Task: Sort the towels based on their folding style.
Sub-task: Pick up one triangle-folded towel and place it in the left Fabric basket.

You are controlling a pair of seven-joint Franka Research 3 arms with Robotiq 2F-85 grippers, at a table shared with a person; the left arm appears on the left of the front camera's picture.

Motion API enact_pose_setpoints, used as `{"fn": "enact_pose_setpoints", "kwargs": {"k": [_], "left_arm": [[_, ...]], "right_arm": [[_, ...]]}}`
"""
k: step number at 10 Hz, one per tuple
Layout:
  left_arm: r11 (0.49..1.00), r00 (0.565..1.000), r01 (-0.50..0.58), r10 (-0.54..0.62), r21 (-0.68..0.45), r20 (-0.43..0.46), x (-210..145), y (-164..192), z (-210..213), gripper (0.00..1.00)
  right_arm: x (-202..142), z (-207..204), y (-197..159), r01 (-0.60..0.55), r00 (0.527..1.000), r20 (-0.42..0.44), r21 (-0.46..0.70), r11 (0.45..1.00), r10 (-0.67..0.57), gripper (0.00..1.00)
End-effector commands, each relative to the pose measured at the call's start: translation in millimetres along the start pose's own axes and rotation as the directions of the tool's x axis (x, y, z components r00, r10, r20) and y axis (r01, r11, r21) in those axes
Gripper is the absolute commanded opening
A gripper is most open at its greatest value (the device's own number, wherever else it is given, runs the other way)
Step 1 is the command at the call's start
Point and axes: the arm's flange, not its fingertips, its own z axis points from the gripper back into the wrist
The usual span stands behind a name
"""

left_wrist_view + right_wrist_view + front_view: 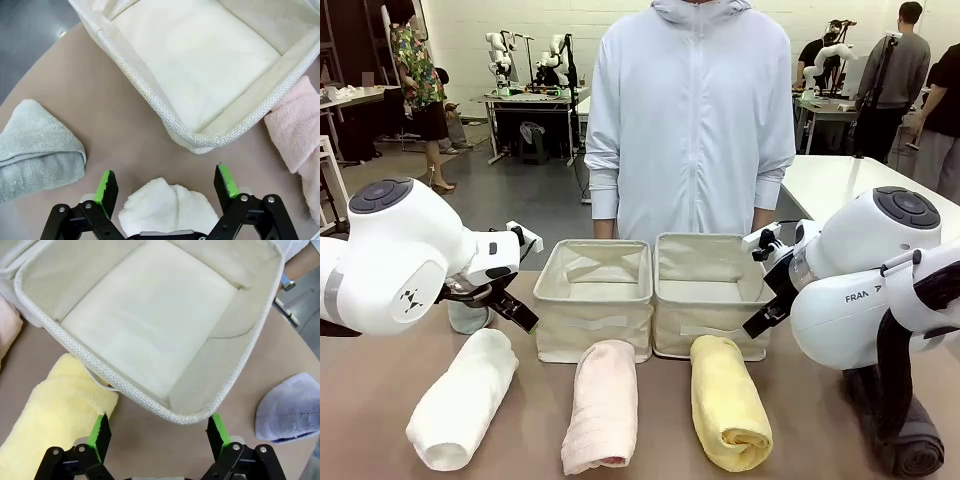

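- Workshop room behind, with other tables, gear and people farther off.
- Brown bench [530, 420] runs across the foreground and carries two bins and the towels.
- One person [690, 120] in a pale zipped jacket stands at the far side, just behind the bins, arms down.
- Left arm [400, 255] and right arm [865, 280], both white, come in low from either side and flank the bins.
- Left bin [590, 330] and right bin [705, 325], beige fabric, stand side by side and touching at mid-bench; both show bare floors.
- White towel [465, 400], rolled, lies at an angle in front of the left arm.
- Pink towel [603, 405], rolled, lies with its far end against the left bin's front wall.
- Yellow towel [728, 400], rolled, lies likewise with its far end at the right bin's front.
- Dark grey towel [910, 440], rolled, lies at the bench's right edge, partly hidden under the right arm.
- Sage-green towel [40, 150], folded to a wedge, lies beside the left bin's outer side.
- Light-blue towel [290, 407], also folded, lies beside the right bin's outer side.
- Left fingers [106, 187] stand wide apart, holding nothing, straddling the white towel's far end near the left bin's corner.
- Right fingers [100, 432] stand wide apart, holding nothing, at the right bin's near corner, one finger just beside the yellow towel.
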Motion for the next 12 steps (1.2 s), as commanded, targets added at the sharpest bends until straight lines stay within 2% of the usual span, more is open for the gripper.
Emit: {"fn": "enact_pose_setpoints", "kwargs": {"k": [1,10,11,12], "left_arm": [[1.000,1.000,0.000,0.000,0.000,0.000,0,0,0,1.00],[1.000,1.000,0.000,0.000,0.000,0.000,0,0,0,1.00],[0.996,0.998,0.006,-0.011,0.086,0.062,6,1,36,1.00],[0.992,0.992,0.019,-0.034,0.122,0.122,13,6,79,1.00]], "right_arm": [[0,0,0,0.000,1.000,0.000,0.000,1.000,0.000,1.00],[0,0,0,0.000,1.000,0.000,0.000,1.000,0.000,1.00],[9,48,7,0.013,0.997,0.082,-0.054,0.998,-0.008,1.00],[18,101,12,0.030,0.992,0.121,-0.082,0.996,-0.020,1.00]]}}
